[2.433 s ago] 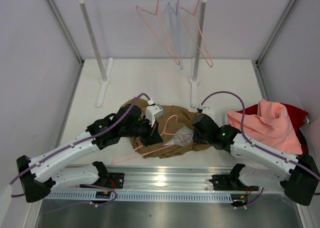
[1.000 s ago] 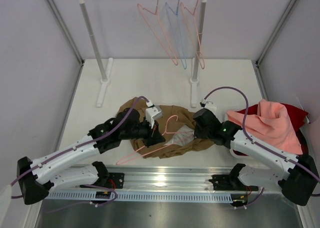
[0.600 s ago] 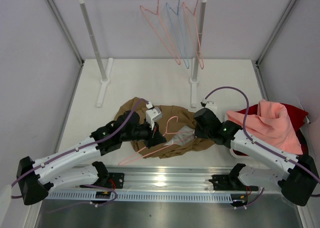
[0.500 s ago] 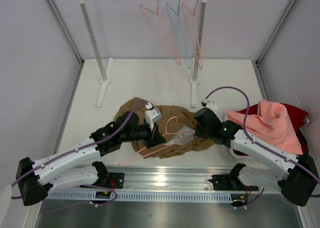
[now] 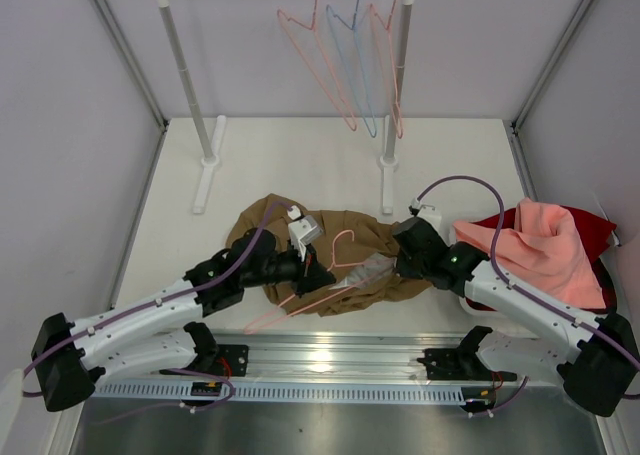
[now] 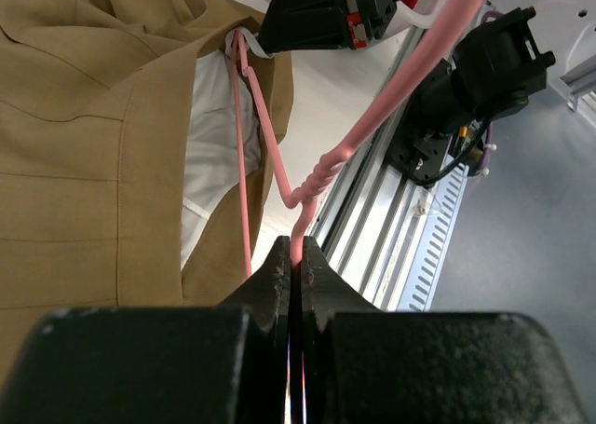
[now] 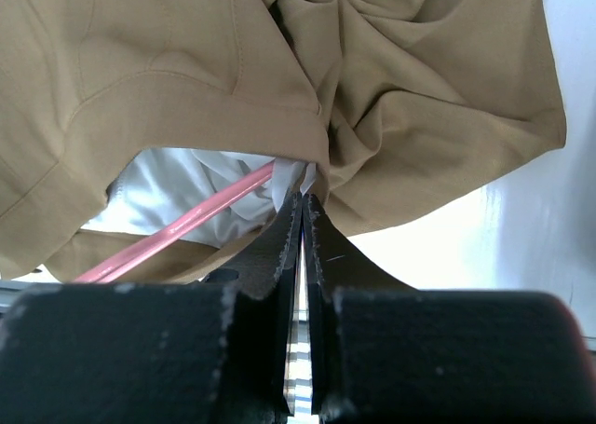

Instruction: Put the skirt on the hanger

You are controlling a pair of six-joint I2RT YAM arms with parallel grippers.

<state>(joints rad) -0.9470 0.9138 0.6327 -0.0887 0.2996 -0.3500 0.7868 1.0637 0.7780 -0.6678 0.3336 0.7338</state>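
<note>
— What stands there?
— A white table (image 5: 290,165), pale grey walls (image 5: 60,125) on three sides.
— Furniture?
— A white rack (image 5: 183,70) toward the back; a metal rail (image 5: 330,350) along the near edge.

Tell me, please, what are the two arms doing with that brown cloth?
The left gripper is shut on the hanger near its twisted neck, one shoulder poked into the waist of the skirt. The right gripper pinches the waist edge. The skirt lies bunched on the table, not yet hung.
</note>
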